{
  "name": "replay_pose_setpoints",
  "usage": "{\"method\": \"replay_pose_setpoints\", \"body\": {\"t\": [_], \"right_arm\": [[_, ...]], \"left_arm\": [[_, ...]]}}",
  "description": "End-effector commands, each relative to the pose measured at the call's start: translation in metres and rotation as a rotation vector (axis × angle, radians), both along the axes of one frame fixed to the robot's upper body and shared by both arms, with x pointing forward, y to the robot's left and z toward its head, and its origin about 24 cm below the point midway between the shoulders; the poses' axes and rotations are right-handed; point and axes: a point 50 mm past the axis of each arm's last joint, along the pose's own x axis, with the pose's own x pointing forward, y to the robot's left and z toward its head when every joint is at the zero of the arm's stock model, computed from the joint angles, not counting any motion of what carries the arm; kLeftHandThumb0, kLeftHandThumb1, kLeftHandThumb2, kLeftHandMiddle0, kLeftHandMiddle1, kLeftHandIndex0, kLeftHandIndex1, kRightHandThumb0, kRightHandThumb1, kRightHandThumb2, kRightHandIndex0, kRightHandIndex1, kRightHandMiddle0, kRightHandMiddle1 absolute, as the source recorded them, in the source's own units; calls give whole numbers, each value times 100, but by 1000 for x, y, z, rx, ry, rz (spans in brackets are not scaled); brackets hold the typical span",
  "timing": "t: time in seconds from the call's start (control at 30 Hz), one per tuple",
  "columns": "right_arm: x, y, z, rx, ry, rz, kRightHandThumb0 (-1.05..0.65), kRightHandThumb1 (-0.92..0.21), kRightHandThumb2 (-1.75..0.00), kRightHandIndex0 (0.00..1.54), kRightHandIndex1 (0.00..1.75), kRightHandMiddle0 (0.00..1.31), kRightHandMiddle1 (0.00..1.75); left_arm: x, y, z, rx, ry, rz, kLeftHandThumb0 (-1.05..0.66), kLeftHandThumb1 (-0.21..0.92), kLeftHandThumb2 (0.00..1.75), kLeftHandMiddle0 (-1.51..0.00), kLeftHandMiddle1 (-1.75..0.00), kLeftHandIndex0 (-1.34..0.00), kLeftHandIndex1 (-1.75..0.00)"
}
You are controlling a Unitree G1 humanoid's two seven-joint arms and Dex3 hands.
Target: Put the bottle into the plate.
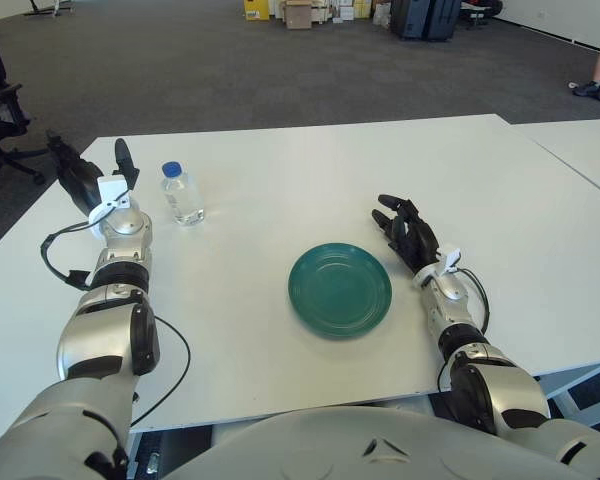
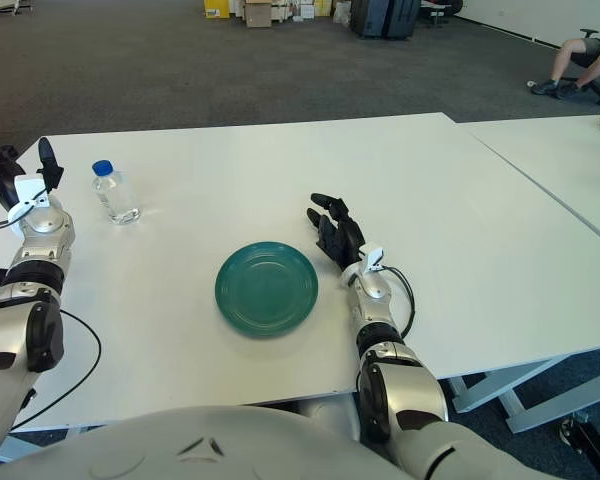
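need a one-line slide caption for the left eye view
Left hand open beside an upright bottle, green plate empty mid-table, right hand idle at its right.

text: none was legible | bottle point(image 1: 182, 193): label could not be read | plate point(image 1: 339, 289): unmarked | boxes at far wall point(image 1: 298, 13): print too small

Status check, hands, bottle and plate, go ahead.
Left hand open, left of the water bottle, apart. Bottle upright on table. Right hand open beside the green plate. Nothing between.
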Motion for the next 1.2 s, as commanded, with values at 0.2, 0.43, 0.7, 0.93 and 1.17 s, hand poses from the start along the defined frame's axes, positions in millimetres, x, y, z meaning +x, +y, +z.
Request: {"method": "replay_pose_setpoints", "body": {"t": [0.2,0.43,0.7,0.93,1.17], "right_arm": [[-5,-5,-9,-7,54,-18,-57,-92,-82,34,0,0,93],[-5,-6,-10,-16,66,-16,-58,-92,-82,33,0,0,94],[-5,-6,-10,-12,63,-18,-59,-92,-83,33,0,0,93],[-5,-6,-10,-15,61,-23,-58,-92,-84,34,1,0,92],[-6,-6,-10,-18,62,-22,-57,-92,-84,34,1,0,92]], "left_arm": [[11,-6,-5,-47,113,-78,-104,92,42,-1,0,0,-9],[12,-4,-7,-81,155,-90,-105,92,40,0,0,0,-1],[10,-2,-12,-94,190,-89,-105,92,36,0,0,-1,-1],[9,-4,-17,-113,201,-115,-105,92,29,-5,-2,-4,-3],[9,-9,-21,-142,210,-218,-103,92,20,-9,-2,-1,-9]]}}
